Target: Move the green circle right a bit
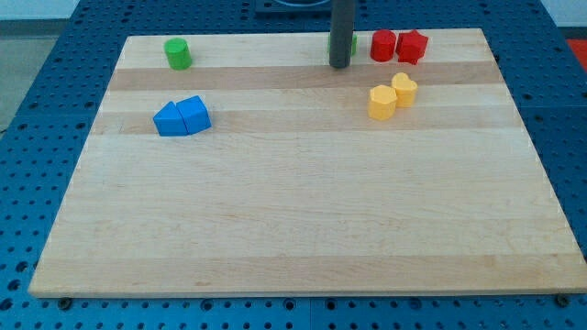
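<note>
A green circle block [177, 53] stands near the board's top left corner. My tip [339, 66] is far to its right, near the top edge at the middle of the board. The rod hides most of a second green block [354, 44]; only a sliver shows on each side of the rod, and its shape cannot be made out. The tip touches no block that I can see.
Two red blocks [382, 45] [412, 46] sit side by side just right of the rod. Two yellow blocks [382, 102] [404, 89] touch each other below them. Two blue blocks [170, 120] [193, 114] lie together below the green circle. The wooden board [293, 220] rests on a blue pegboard.
</note>
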Available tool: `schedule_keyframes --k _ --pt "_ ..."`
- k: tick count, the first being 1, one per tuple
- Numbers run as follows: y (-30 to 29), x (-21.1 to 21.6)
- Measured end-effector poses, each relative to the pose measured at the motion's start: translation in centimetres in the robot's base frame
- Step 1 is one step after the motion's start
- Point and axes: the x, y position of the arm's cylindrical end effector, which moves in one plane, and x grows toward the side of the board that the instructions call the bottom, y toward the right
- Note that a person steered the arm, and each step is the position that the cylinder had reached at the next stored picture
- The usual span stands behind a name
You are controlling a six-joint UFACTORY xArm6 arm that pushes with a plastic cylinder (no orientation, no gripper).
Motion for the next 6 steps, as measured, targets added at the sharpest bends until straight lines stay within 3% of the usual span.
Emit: schedule_keyframes --k 1,3,4,6 --pt "-6.5 0.6" --pt "-26.5 1.1" --pt "-32.5 0.8" --pt "-26.1 -0.5"
